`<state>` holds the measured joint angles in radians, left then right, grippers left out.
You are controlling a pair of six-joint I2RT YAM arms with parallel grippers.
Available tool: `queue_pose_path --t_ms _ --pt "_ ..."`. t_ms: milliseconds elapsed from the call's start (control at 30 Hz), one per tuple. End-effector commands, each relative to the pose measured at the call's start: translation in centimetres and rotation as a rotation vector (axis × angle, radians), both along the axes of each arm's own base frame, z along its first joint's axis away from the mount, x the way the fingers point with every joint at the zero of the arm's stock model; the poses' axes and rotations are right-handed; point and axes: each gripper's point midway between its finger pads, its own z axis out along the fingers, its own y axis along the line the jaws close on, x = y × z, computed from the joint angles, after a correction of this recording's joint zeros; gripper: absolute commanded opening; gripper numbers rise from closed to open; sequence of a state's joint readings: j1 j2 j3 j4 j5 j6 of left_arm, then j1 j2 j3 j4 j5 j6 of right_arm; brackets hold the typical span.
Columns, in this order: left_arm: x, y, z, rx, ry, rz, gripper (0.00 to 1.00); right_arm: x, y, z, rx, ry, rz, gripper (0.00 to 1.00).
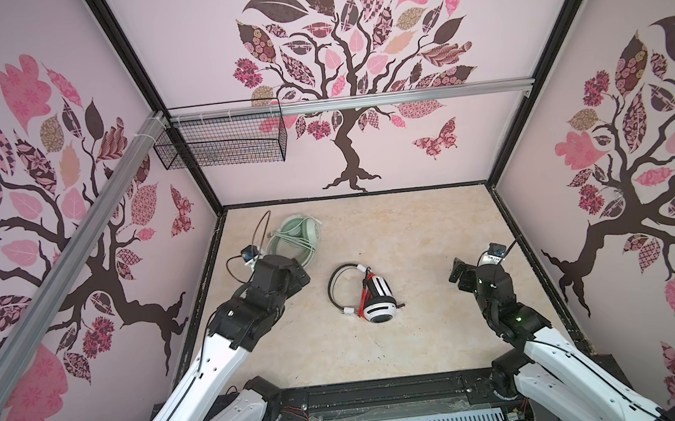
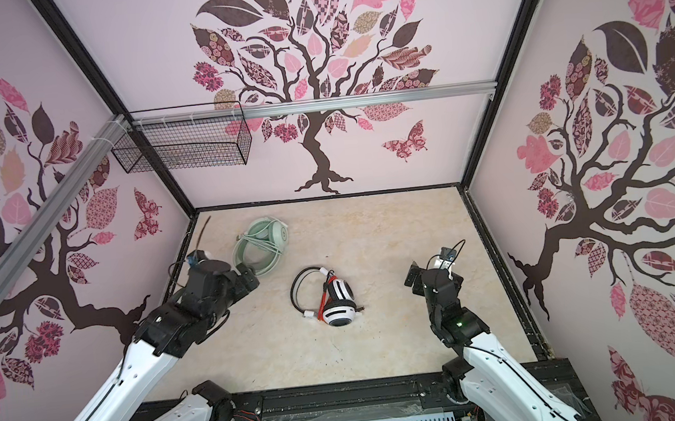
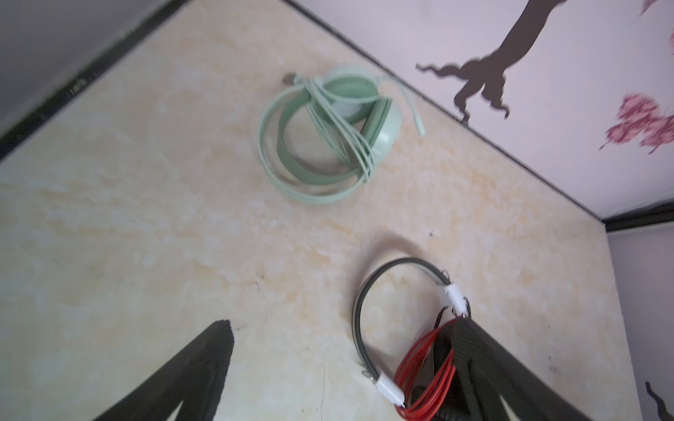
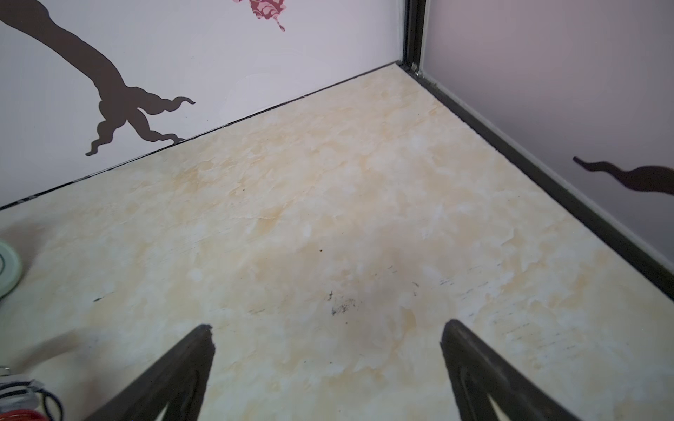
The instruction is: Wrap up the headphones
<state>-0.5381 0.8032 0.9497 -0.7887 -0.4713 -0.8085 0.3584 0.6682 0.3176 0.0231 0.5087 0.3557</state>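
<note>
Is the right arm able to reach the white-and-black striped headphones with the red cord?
Probably yes: the open right gripper has only bare beige tabletop between it and the striped headphones.

Bright, even light; faint soft shadows on the surface (image 1: 418, 296). Both top views bow at the edges; motion blur smears the mint-green headphones (image 3: 383, 131).

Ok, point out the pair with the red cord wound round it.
The white-and-black striped headphones, with the thin black band. The mint-green headphones farther back carry a pale green cord instead.
</note>
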Motion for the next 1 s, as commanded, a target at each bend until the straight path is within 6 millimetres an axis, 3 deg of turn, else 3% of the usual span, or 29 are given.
queue_pose_path --t_ms 0,133,233,500,600,733,867,967 --pt "-0.5 3.0 1.0 0.128 -0.188 0.055 0.97 0.1 -1.1 3.6 -0.126 -0.231 -0.015 0.99" --pt "-1.5 4.3 3.5 0.146 -0.473 0.073 0.97 -0.6 -1.7 3.5 -0.188 -0.381 -0.041 1.00" --pt "-1.1 5.4 3.5 0.239 -0.520 0.141 0.97 0.5 -1.6 2.4 -0.234 -0.333 -0.047 1.00" --pt "2.8 7.5 -1.3 0.354 -0.372 0.267 0.97 3.2 -1.7 0.4 -0.310 -0.371 -0.079 1.00" --pt "3.7 9.8 -3.2 0.361 -0.302 0.323 0.97 5.3 -1.3 -0.5 -0.315 -0.373 -0.042 0.99" --pt "4.2 12.8 -4.9 0.361 -0.281 0.417 0.97 5.9 -1.7 -2.3 -0.237 -0.315 0.046 1.00" --pt "5.6 15.4 -7.8 0.239 -0.272 0.460 0.97 7.1 -2.4 -2.8 -0.241 -0.266 -0.007 1.00" --pt "6.9 16.2 -9.5 0.309 -0.199 0.437 0.97 8.7 -2.7 -3.7 -0.232 -0.189 -0.026 0.99"
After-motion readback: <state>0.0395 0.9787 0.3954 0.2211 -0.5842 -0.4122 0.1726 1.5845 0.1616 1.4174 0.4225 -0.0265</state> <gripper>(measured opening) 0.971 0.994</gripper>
